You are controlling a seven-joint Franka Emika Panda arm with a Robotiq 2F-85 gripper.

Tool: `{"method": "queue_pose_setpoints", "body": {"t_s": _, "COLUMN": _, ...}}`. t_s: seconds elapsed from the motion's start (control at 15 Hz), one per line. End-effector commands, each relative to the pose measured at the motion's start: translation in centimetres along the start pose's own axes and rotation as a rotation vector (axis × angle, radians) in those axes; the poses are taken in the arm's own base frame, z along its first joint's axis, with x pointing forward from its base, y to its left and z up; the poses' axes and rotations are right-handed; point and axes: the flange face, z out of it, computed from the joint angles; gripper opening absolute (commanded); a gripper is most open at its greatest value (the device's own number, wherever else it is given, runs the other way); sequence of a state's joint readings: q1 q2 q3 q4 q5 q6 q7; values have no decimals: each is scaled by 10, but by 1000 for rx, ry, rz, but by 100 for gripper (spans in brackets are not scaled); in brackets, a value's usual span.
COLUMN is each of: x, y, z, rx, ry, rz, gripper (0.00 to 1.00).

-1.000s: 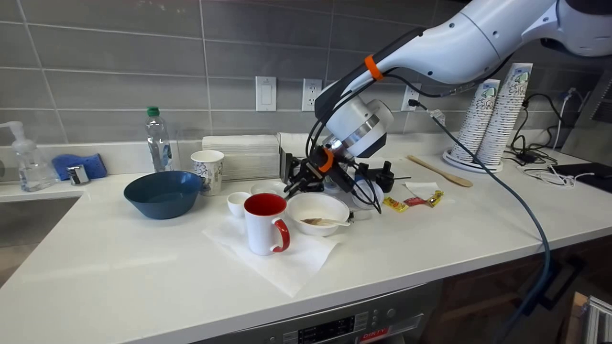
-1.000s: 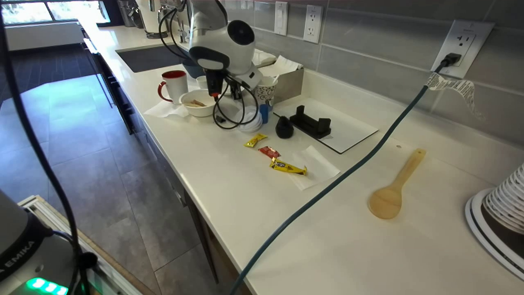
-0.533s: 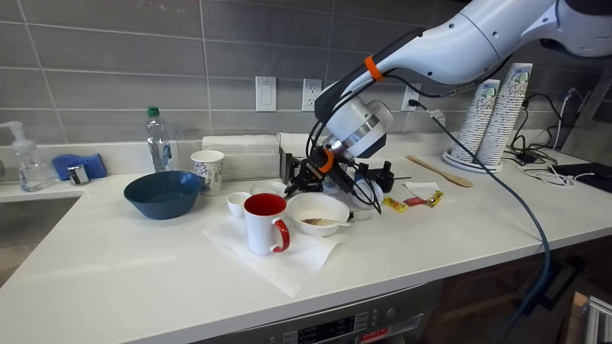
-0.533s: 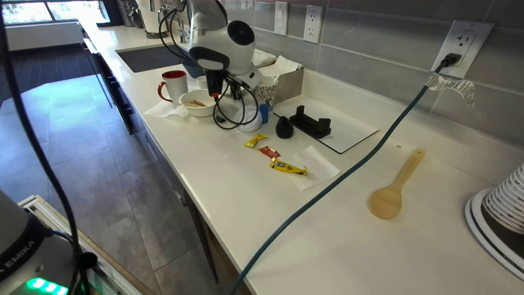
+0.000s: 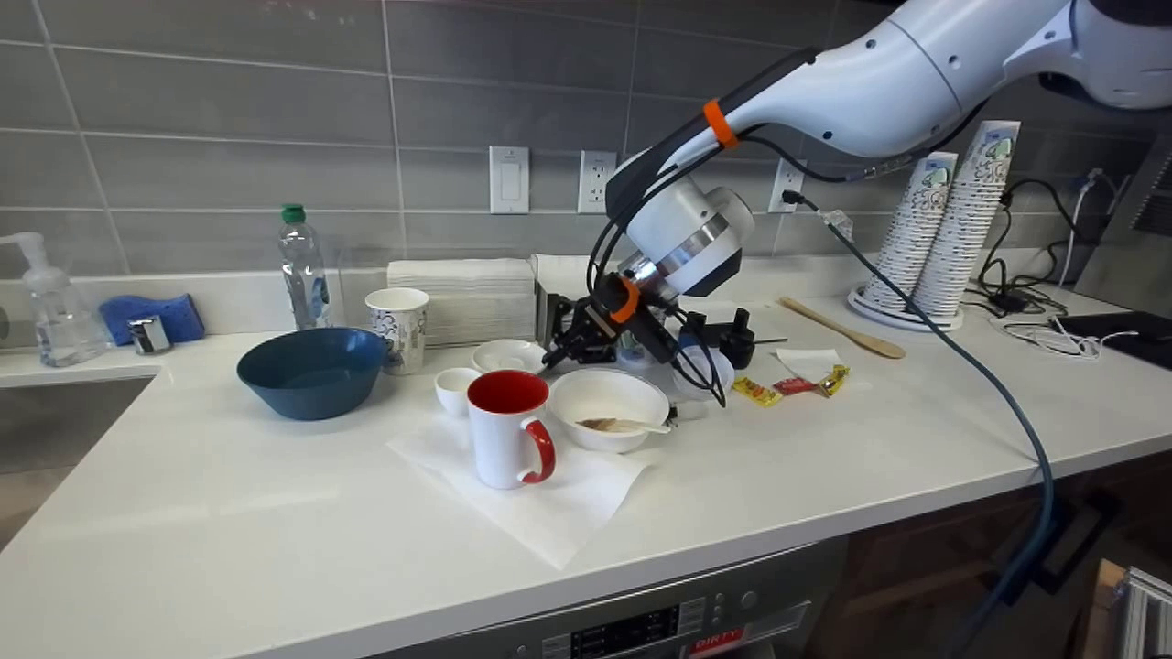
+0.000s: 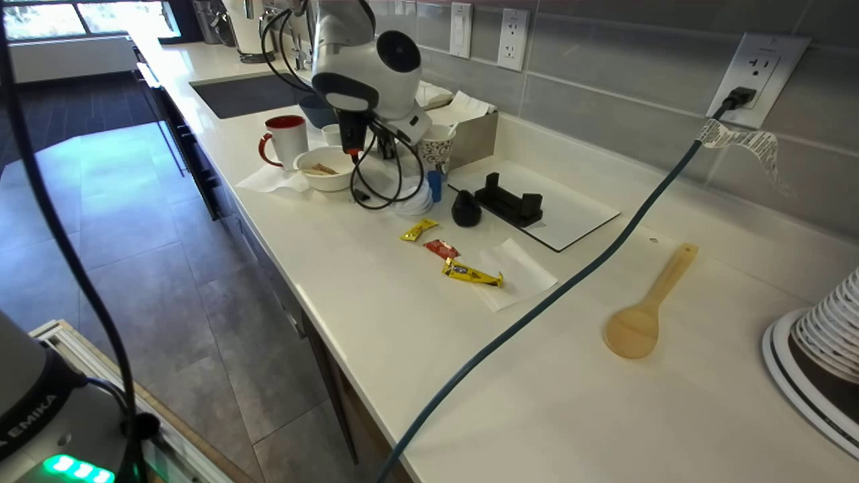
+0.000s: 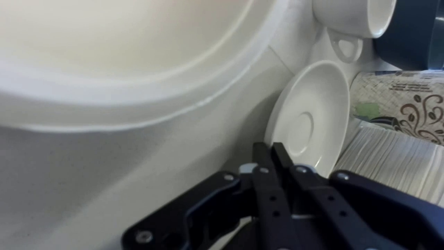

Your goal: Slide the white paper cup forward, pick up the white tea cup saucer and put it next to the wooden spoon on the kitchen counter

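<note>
The white tea cup saucer (image 5: 508, 355) is tilted in an exterior view, behind the mug, and looks slightly raised. It also shows in the wrist view (image 7: 322, 104). My gripper (image 7: 270, 145) is shut on the saucer's near rim, with the rim between the fingertips; it also shows in an exterior view (image 5: 548, 360). The small white cup (image 5: 455, 391) stands left of the saucer; the wrist view shows a handle on it (image 7: 341, 17). The wooden spoon (image 6: 644, 315) lies far from the gripper, near the wall, on the white kitchen counter (image 6: 510, 396).
A white bowl (image 5: 595, 443) and a red-lined mug (image 5: 499, 448) stand in front of the saucer. A patterned cup (image 5: 400, 329) and napkin stack (image 5: 462, 302) are behind it. A hanging blue-green cable (image 6: 496, 345) crosses before the spoon. Stacked cups (image 5: 961, 220) stand beyond the spoon.
My gripper and arm have risen slightly. The saucer has come up a little with the gripper and tilts more. The cup and the spoon have not moved.
</note>
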State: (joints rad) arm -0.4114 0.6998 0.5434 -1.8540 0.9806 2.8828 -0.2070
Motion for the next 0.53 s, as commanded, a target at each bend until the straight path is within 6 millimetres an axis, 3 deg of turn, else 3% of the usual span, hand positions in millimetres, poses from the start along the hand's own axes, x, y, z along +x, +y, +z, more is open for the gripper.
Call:
{"method": "queue_pose_setpoints", "body": {"t_s": 0.0, "x": 2, "y": -9, "z": -11, "rx": 45, "ry": -25, "rz": 31, "gripper": 2}}
{"method": "queue_pose_setpoints", "body": {"t_s": 0.47, "x": 3, "y": -9, "z": -44, "rx": 32, "ry": 6, "rz": 44, "gripper": 2}}
